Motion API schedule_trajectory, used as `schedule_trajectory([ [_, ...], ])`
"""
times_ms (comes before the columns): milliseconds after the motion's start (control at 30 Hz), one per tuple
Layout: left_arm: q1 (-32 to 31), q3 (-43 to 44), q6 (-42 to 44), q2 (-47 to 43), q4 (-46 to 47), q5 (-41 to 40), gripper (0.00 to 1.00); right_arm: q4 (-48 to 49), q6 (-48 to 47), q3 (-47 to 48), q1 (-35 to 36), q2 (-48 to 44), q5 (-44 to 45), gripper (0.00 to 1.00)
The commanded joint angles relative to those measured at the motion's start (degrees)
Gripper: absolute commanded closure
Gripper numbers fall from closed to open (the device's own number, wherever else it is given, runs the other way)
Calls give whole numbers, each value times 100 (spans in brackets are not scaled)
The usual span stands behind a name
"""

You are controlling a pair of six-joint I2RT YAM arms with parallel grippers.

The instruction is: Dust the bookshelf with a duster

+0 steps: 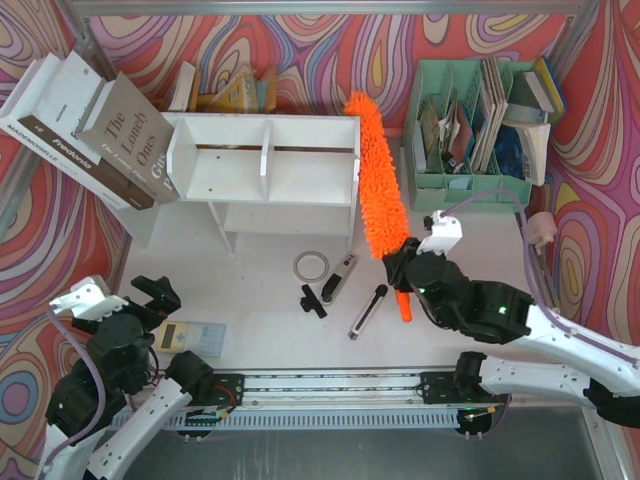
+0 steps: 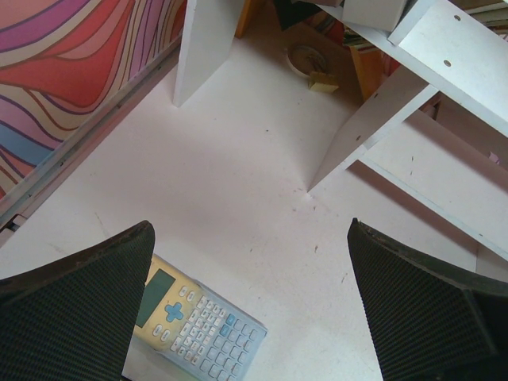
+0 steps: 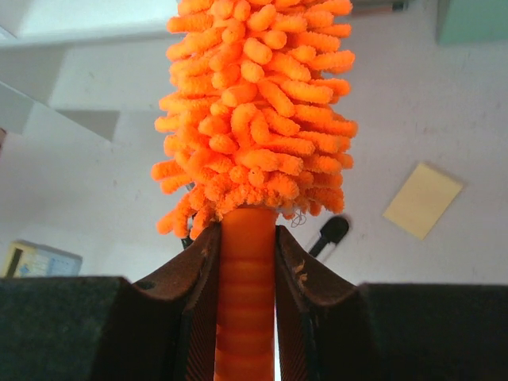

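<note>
Orange fluffy chenille duster [image 1: 378, 180] w/ thin plastic handle: handle pinched btwn right gripper [image 3: 246, 254] fingers, head reaching away from them, just beside right side panel of white wooden two-tier bookshelf [image 1: 265, 170]. Left gripper [image 2: 250, 234] spread wide, near blue calculator [image 2: 194, 321].

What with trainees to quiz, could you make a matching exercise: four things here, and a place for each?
Things:
1 duster
2 calculator
3 ring
4 organizer

Places:
A by the left pincer
B in the right pincer
C back right corner
D just in front of the shelf

Pairs: 1-B, 2-A, 3-D, 4-C
</note>
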Motion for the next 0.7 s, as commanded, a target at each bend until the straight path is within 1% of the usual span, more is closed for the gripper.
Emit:
schedule_trajectory([
  [0, -21, -17, 2, 61, -39, -53, 2, -141, 965, -644, 72, 3, -461, 100],
  [100, -21, -16, 11, 71, -39, -52, 2, 39, 1179, -1151, 77, -43, -495, 100],
  [200, -21, -17, 7, 82, -39, -50, 2, 147, 1204, -1265, 77, -37, -455, 100],
  [300, -21, -18, 8, 89, -35, -55, 2, 94, 1049, -1020, 77, -36, -280, 100],
  [500, -21, -9, 6, 115, -46, -63, 2, 28, 385, -230, 77, -200, 168, 100],
  [667, -21, -9, -4, 123, -48, -64, 2, 5, 194, 54, 77, -286, 177, 100],
])
